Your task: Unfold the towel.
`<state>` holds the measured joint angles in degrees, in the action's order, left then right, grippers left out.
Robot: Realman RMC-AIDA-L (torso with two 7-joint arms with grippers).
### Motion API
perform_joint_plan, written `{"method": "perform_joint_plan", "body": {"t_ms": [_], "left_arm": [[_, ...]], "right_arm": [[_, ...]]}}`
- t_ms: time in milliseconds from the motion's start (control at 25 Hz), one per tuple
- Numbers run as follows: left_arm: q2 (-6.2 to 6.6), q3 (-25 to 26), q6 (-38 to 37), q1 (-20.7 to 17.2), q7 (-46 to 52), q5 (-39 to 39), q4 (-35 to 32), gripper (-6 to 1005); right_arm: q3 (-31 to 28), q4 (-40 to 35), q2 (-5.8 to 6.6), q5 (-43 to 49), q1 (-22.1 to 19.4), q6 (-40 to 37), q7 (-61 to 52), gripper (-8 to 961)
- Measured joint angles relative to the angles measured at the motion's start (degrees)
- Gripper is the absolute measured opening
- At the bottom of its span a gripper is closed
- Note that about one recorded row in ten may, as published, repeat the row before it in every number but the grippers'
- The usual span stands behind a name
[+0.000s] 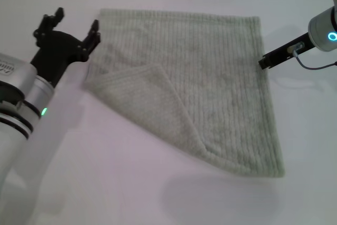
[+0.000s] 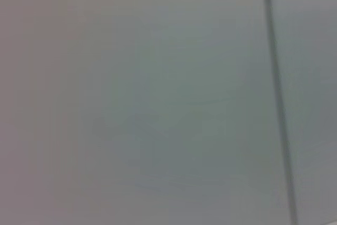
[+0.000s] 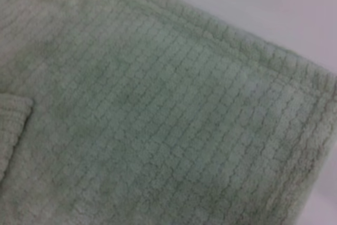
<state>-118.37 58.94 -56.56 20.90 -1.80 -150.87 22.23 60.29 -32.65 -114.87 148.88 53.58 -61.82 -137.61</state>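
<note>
I am looking down at the towel [image 1: 210,93], which is lying on the desk [image 1: 105,183] mostly spread out, with one corner still folded over onto it. That flap [image 1: 142,98] is lying on the towel's left part, its tip pointing toward the towel's middle, so the near-left corner is missing from the outline.

My left tool [image 1: 73,27] is hovering just off the towel's far-left corner with its fingers spread apart and nothing between them; whether one fingertip is brushing the towel's edge I cannot tell. My left wrist camera is showing only a plain pale surface, so it is telling me nothing about the towel.

My right tool [image 1: 265,61] is reaching in at the towel's right edge, near its far-right corner; I cannot tell whether it is open or closed. My right wrist camera is looking onto the towel's ribbed cloth and hemmed border, with the tip of the flap at the side.

I am judging the task as nearly done: the last fold is still waiting. The next move is calling for my left tool to come down onto the flap's tip, pinch only that top layer, and draw it outward, away from the towel's middle, until the corner is lying flat.
</note>
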Motion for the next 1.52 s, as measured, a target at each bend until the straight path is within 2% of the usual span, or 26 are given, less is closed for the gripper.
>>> {"method": "perform_joint_plan", "body": {"t_ms": [80, 120, 160, 200, 280, 320, 360, 440, 480, 520, 560, 640, 680, 720, 760, 880, 920, 1040, 1120, 1280, 1520], "left_arm": [[0.25, -1.7, 1.1, -0.5, 0.0, -0.2, 2.7, 754], [0.8, -2.4, 4.1, -1.1, 0.1, -1.5, 6.4, 753], [0.8, -2.4, 4.1, -1.1, 0.1, -1.5, 6.4, 753], [1.55, -2.2, 7.4, -1.8, 0.4, -2.8, 10.3, 753], [3.39, -1.2, 16.6, -3.3, 0.5, -5.4, 18.9, 752], [4.73, 0.9, 25.9, -4.4, 0.3, -8.0, 27.3, 751], [4.73, 0.9, 25.9, -4.4, 0.3, -8.0, 27.3, 751], [5.63, 3.7, 35.4, -5.2, 0.6, -11.1, 35.1, 750], [6.14, 5.0, 41.0, -5.6, 1.0, -12.4, 39.5, 750], [7.09, 6.8, 53.8, -5.6, 1.1, -13.6, 47.9, 750], [7.09, 6.8, 53.8, -5.6, 1.1, -13.6, 47.9, 749], [7.55, 8.2, 64.5, -5.2, 0.1, -13.6, 54.9, 748], [7.45, 9.1, 70.5, -4.9, -1.1, -13.5, 58.3, 748], [6.4, 11.0, 80.8, -4.5, -4.3, -13.1, 63.8, 748], [6.4, 11.0, 80.8, -4.5, -4.3, -13.1, 63.8, 747], [3.03, 14.2, 92.7, -4.4, -11.6, -11.8, 69.7, 746], [0.5, 16.9, 100.0, -4.2, -17.4, -9.3, 72.9, 746], [0.13, 17.5, 102.3, -3.9, -19.0, -8.0, 73.9, 745], [0.4, 18.6, 108.2, -2.4, -21.0, -2.6, 76.0, 744], [0.27, 19.1, 109.5, -1.9, -21.3, -2.8, 75.8, 742], [0.14, 18.8, 109.2, -2.0, -21.4, -3.2, 74.5, 740]], "right_arm": [[0.0, 0.1, 0.0, 0.1, 0.0, 0.3, 0.0, -1], [0.0, 0.1, -0.01, 0.1, 0.0, 0.6, 0.0, -1], [0.0, 0.1, -0.01, 0.1, 0.0, 0.6, 0.0, -1], [0.0, 0.1, -0.01, 0.2, 0.0, 0.7, 0.0, -1], [0.0, -0.1, -0.01, 0.2, 0.0, 0.7, 0.0, -1], [-0.1, -0.3, -0.01, 0.2, 0.0, 0.6, 0.0, -1], [-0.1, -0.3, -0.01, 0.2, 0.0, 0.6, 0.0, -1], [-0.1, -0.4, -0.01, 0.2, 0.1, 0.7, 0.0, -1], [-0.2, -0.5, -0.01, 0.2, 0.1, 0.7, 0.1, -1], [-0.4, -0.8, -0.01, 0.2, 0.1, 0.8, 0.1, -1], [-0.4, -0.8, -0.01, 0.2, 0.1, 0.8, 0.1, -1], [-0.5, -1.1, -0.01, 0.2, 0.0, 0.9, 0.1, -1], [-0.5, -1.2, -0.01, 0.2, 0.0, 1.0, 0.2, -1], [-0.6, -1.3, -0.01, 0.2, -0.1, 1.5, 0.2, -1], [-0.6, -1.3, -0.01, 0.2, -0.1, 1.5, 0.2, 0], [-0.5, -1.1, -0.01, 0.2, -0.2, 2.3, 0.2, 0], [-0.2, -1.0, -0.13, 0.2, -0.2, 2.7, 0.2, 0], [-0.1, -0.9, -0.31, 0.2, -0.2, 3.0, 0.2, 0], [0.0, -0.8, -0.37, 0.4, -0.2, 3.8, 0.2, 0], [0.0, -0.4, -0.85, 0.6, -0.2, 5.9, 0.5, 0], [0.0, 0.5, -2.44, 0.6, 0.1, 8.0, 2.8, 0]]}}
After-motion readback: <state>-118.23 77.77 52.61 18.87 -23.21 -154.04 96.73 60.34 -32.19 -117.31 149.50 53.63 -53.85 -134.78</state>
